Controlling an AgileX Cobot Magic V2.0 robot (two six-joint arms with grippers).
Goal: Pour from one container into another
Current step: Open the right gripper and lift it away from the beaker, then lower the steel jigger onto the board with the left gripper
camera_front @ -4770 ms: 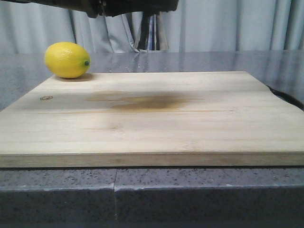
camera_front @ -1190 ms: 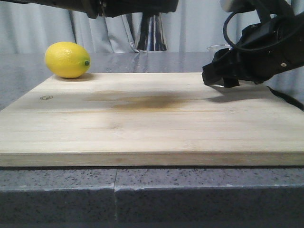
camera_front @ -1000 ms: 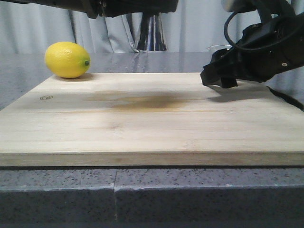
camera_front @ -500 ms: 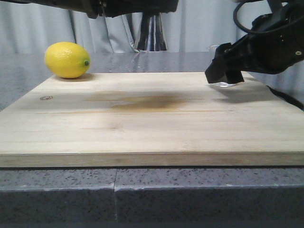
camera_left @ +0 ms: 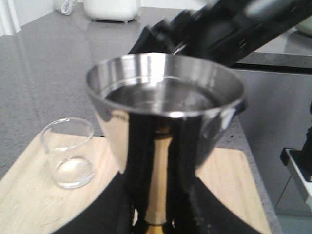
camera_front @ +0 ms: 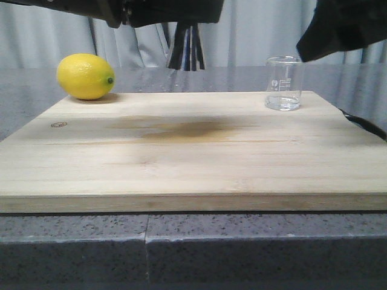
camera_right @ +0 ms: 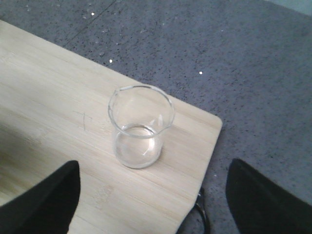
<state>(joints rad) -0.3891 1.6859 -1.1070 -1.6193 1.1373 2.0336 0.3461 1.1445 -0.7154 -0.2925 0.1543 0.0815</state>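
The beaker (camera_front: 283, 83) is stood upright on the board's (camera_front: 193, 151) far right corner, released by the wide-spread right claw (camera_right: 151, 204). The jigger (camera_left: 163, 122) is gripped by the left claw (camera_left: 156, 214).

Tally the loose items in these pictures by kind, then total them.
Glass beaker: 1
Steel jigger: 1
Lemon: 1
Wooden board: 1
Total: 4
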